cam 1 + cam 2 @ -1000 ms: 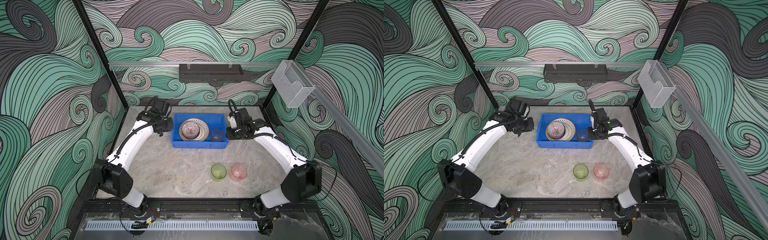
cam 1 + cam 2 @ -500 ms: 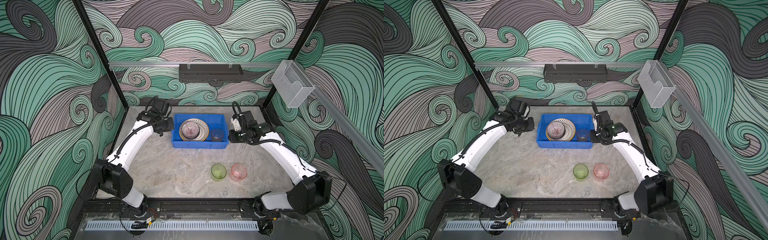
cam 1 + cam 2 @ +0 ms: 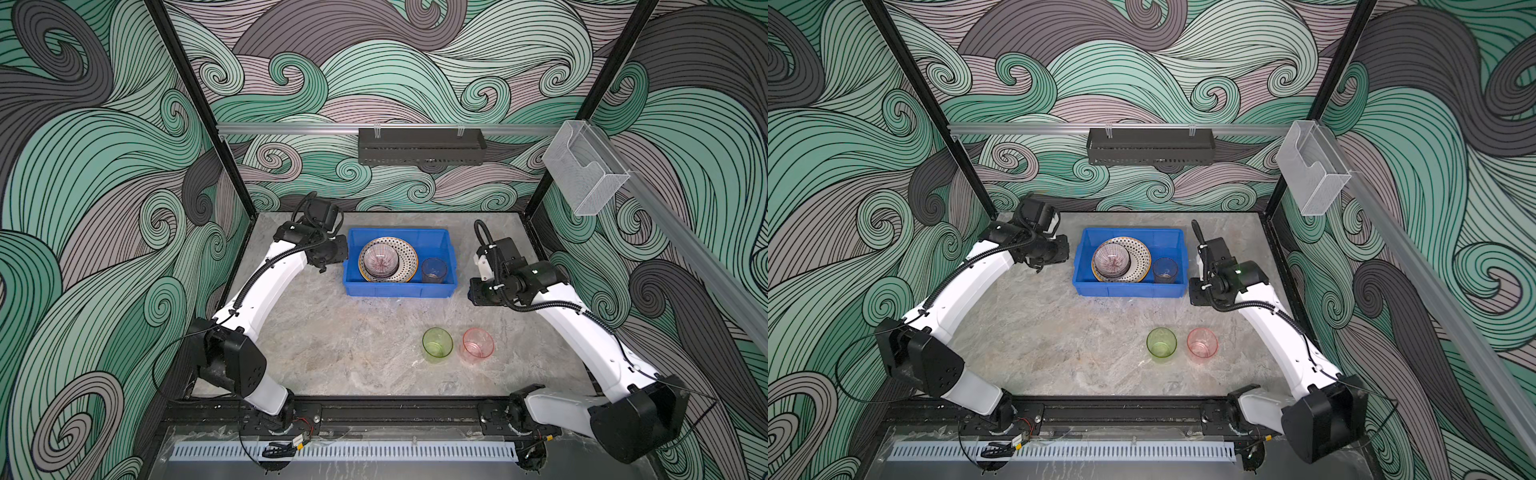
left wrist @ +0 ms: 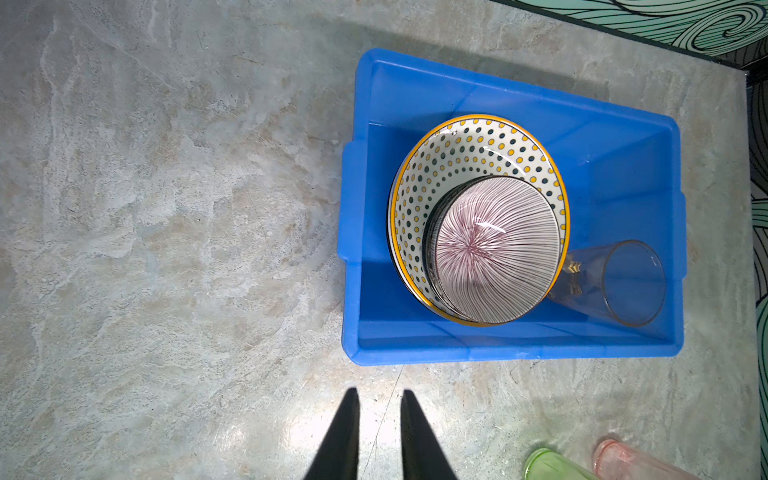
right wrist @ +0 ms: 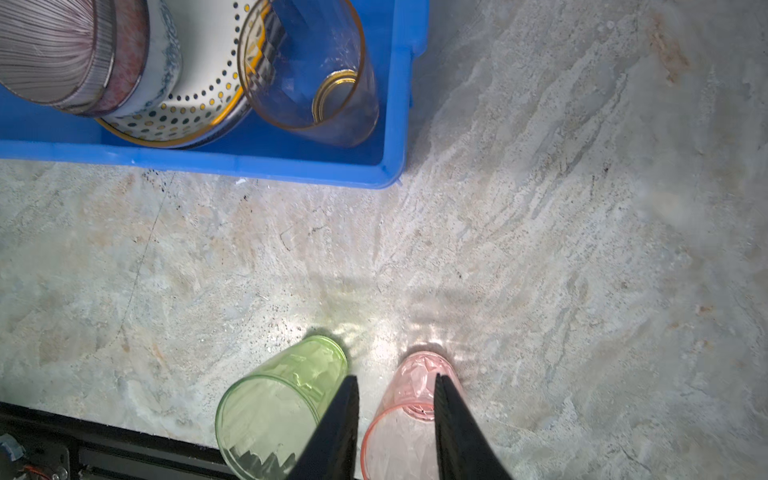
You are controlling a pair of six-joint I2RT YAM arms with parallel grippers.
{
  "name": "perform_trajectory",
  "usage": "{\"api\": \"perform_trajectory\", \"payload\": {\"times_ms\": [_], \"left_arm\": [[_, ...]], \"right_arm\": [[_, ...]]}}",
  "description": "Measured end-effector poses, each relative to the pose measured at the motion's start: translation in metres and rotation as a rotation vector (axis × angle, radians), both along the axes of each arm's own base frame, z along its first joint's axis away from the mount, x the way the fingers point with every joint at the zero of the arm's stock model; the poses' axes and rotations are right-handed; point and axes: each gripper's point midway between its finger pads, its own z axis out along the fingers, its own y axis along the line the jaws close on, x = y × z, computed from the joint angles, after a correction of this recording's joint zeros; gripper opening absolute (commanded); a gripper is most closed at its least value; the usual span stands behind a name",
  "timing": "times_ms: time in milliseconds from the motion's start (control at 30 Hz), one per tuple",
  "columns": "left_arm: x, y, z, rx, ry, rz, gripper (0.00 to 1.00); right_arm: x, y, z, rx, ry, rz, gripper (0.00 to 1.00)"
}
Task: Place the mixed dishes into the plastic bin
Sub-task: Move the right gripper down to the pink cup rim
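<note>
The blue bin (image 3: 399, 289) holds a bowl (image 3: 379, 264) atop plates (image 3: 408, 258), perhaps three, plus an orange-rimmed cup (image 3: 434, 271). The green cup (image 3: 437, 343) and pink cup (image 3: 478, 343) wait on the table (image 3: 332, 332); the left pincer (image 4: 378, 394) and right pincer (image 5: 395, 377) stand slightly parted, empty.

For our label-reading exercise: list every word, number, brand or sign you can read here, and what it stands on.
None can be read.
The blue bin, dotted bowl, green cup and pink cup show no lettering.
Small white marks on the left arm and right arm: too small to read.
</note>
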Motion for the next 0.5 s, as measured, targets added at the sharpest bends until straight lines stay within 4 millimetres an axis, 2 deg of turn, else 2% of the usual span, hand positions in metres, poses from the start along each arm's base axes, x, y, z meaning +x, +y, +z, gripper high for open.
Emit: {"api": "perform_trajectory", "payload": {"times_ms": [133, 333, 500], "left_arm": [[0.000, -0.002, -0.003, -0.005, 0.010, -0.008, 0.22], [0.000, -0.003, -0.003, -0.009, 0.013, -0.013, 0.22], [0.000, -0.004, -0.005, -0.010, 0.017, -0.020, 0.22]], "right_arm": [[-0.014, -0.005, -0.005, 0.000, 0.032, -0.019, 0.33], [-0.041, -0.013, -0.024, -0.015, 0.121, -0.048, 0.34], [-0.059, -0.019, -0.030, -0.017, 0.164, -0.076, 0.36]]}}
